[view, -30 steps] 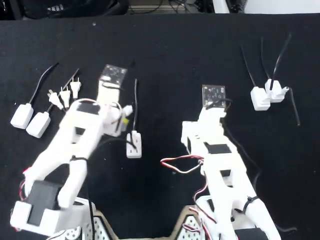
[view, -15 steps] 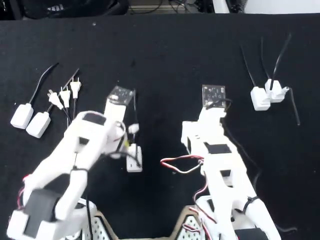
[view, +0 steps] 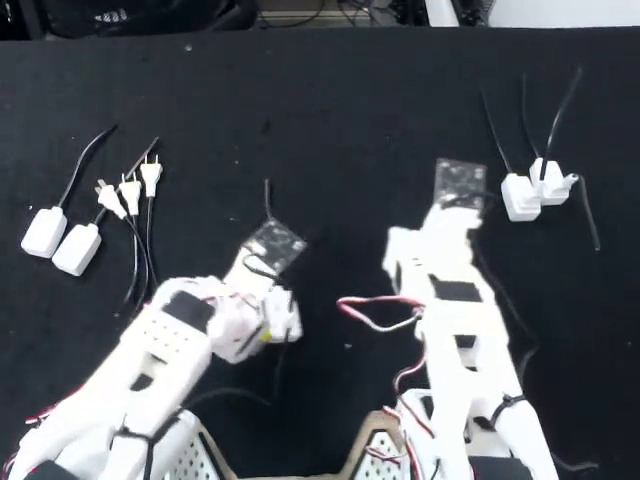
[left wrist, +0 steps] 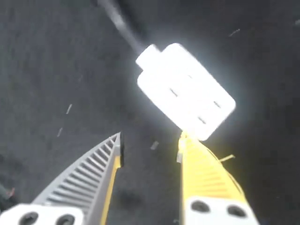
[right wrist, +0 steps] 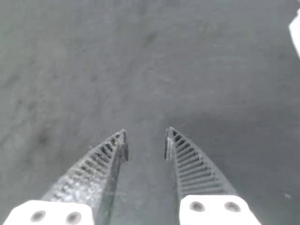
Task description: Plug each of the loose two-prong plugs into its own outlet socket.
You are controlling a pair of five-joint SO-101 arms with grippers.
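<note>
My worktop (view: 350,100) is one wide black cloth. The left arm (view: 160,350) comes in from the lower left of the high view, and the right arm (view: 455,310) stands right of centre.

Just left of centre, beside the left arm's wrist, a white outlet socket (left wrist: 185,91) lies flat with its slots up and its black cord (left wrist: 117,18) running off. The left gripper (left wrist: 150,140) is open and holds nothing. Its yellow finger (left wrist: 201,173) has its tip at the socket's edge, and I cannot tell whether it touches.

The right gripper (right wrist: 145,136) is spread too, empty over bare cloth.

At the upper left two more sockets (view: 60,240) lie side by side, with three loose plugs (view: 130,187) just right of them. At the upper right two white corded pieces (view: 535,190) sit together.
</note>
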